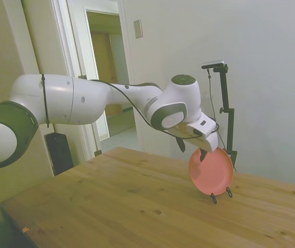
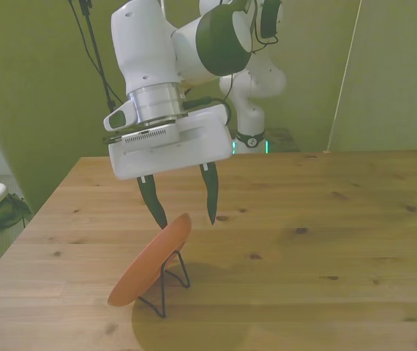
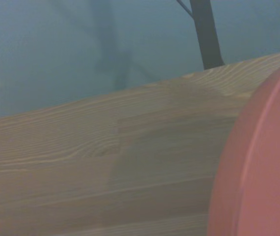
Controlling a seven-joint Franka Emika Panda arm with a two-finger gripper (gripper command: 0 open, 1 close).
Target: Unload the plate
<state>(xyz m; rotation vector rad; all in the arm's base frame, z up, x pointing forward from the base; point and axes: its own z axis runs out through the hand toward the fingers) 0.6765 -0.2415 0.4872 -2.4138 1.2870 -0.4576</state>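
Wooden table (image 2: 325,241) bore everything. Salmon-pink, the plate (image 2: 150,261) stood on edge upon it, tilted back in a thin black wire stand (image 2: 169,281). Just above the plate's top rim, the gripper (image 2: 184,208) hung with fingers spread wide, holding nothing.

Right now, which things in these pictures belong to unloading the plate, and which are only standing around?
Belonging to the job:
- round salmon-pink plate, leaning tilted in its stand
- thin black wire stand under it
- claw, open, fingers on either side of the plate's top rim

Only standing around:
- wooden table
- open doorway behind
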